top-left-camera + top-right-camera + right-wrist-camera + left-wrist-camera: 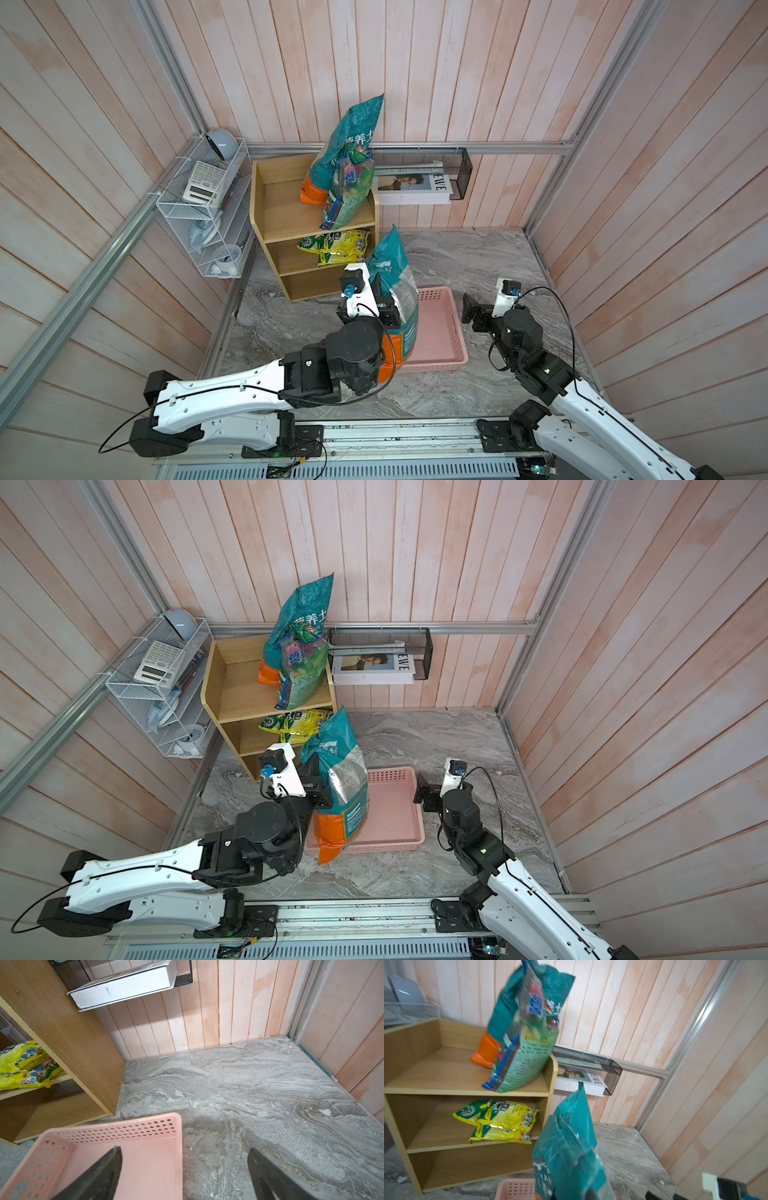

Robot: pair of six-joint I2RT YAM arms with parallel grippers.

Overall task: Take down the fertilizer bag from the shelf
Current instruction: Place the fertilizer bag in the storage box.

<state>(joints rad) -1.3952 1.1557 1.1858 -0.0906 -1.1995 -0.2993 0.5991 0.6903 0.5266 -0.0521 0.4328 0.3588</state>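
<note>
Grey marbled tabletop (478, 257), pink plank walls. The left gripper (384, 307) is clamped on a tall teal-and-orange fertilizer bag (397, 282), held upright, clear of the tan wooden three-tier shelf (282, 208) and over the left edge of the pink perforated plastic basket (457, 349). Next it probably needs lowering and releasing. The right gripper (184, 1150) stands apart, empty.

surface (478, 257): grey marbled | on it: shelf (282, 216) at back left, pink basket (436, 332) near its front right corner | shelf top tier: teal-and-orange bag (353, 129) upright, green bag (349, 199) leaning against it | middle tier: yellow packets (336, 245) lying flat, overlapping
</note>
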